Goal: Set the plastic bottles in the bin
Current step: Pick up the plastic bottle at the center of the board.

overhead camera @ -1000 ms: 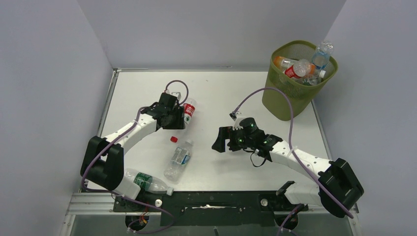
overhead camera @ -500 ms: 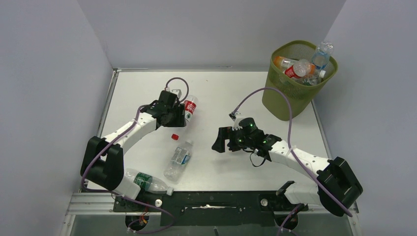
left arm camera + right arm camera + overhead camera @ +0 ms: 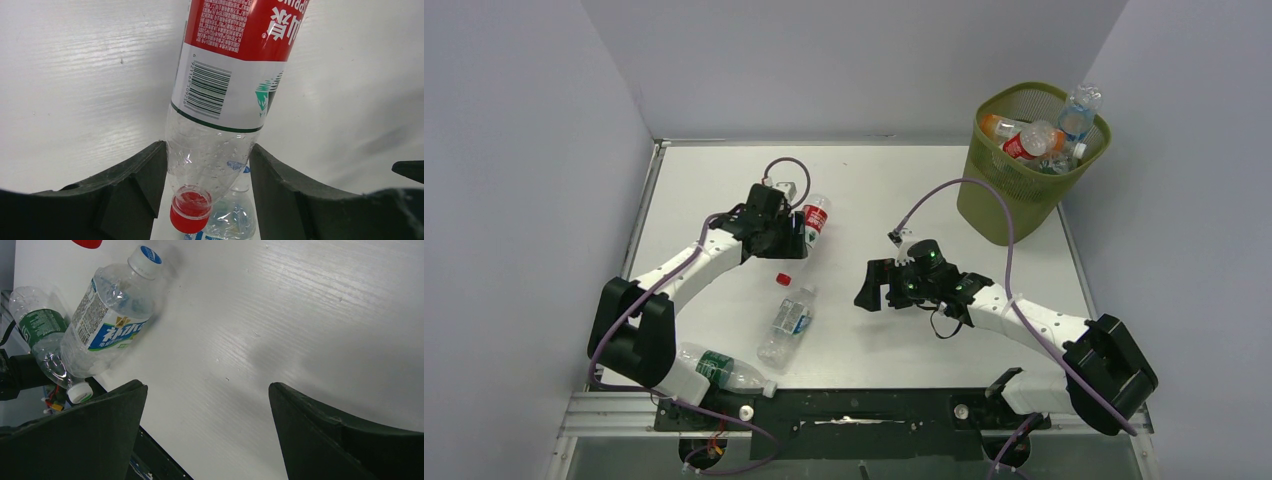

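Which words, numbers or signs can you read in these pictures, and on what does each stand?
"PRING", upside down, cut by the frame, beside partial Chinese characters: on the red-label bottle.
Its barcode digits and small print: too small.
On the blue-label bottle: white Chinese characters, blurred.
On the green-label bottle: unreadable.

My left tool now sits slightly farther out with the red-labelled bottle, its jaws spreading wider.

Upside-down "PRING" on red-labelled bottle, barcode below it, print on blue-labelled bottle illegible
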Available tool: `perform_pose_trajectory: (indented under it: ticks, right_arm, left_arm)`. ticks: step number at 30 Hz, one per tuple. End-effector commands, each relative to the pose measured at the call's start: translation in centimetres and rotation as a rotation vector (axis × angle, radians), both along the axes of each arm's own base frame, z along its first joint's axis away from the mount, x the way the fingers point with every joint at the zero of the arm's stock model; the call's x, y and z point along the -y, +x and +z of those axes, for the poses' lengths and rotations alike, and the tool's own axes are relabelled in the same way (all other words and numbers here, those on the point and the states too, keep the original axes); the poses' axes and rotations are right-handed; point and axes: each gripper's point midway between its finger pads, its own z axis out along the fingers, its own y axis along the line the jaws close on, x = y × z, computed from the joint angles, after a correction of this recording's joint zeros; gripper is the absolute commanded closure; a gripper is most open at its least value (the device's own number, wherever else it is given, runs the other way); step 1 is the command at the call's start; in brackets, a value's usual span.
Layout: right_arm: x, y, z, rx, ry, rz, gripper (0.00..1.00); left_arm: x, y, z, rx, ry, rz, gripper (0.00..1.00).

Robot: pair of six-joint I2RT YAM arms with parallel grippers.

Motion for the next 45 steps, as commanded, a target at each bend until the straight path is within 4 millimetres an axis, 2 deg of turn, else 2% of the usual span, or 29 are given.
perform_pose_trajectory:
  ticks: [1,4,11,23,30,37,42,45]
  right_arm:
    - [-1.1,0.8,1.7,0.069,0.049,0.020,0.02]
    - [-1.1,0.9,1.8,0.071,0.048,0.018,0.02]
    - [-1.0,0.8,1.9,0.068,0.052,0.014,0.02]
    - [-1.3,0.5,2.6,0.067,0.082,0.013,0.02]
    - [-2.3,0.8,6.9,0.102,0.156,0.022,0.02]
    - [-3.2,2.0,11.4,0.154,0.228,0.012,0.02]
    - [-1.7,4.4,14.3,0.218,0.172,-0.123,0.02]
    - [-1.2,5.4,16.7,0.252,0.203,-0.152,0.02]
  left_arm:
    - [0.7,0.9,1.8,0.081,-0.042,-0.026,0.45]
    - [0.8,1.0,2.0,0.081,-0.046,-0.028,0.46]
    - [1.4,0.9,3.8,0.101,-0.081,-0.041,0.48]
    - [2.7,-0.7,7.2,0.111,-0.199,-0.077,0.49]
    - [3.4,-1.7,8.9,0.122,-0.249,-0.115,0.49]
    - [4.4,-2.3,11.3,0.149,-0.314,-0.164,0.49]
    - [5.2,-3.1,12.4,0.146,-0.367,-0.200,0.49]
    - [5.8,-3.8,13.0,0.143,-0.406,-0.229,0.48]
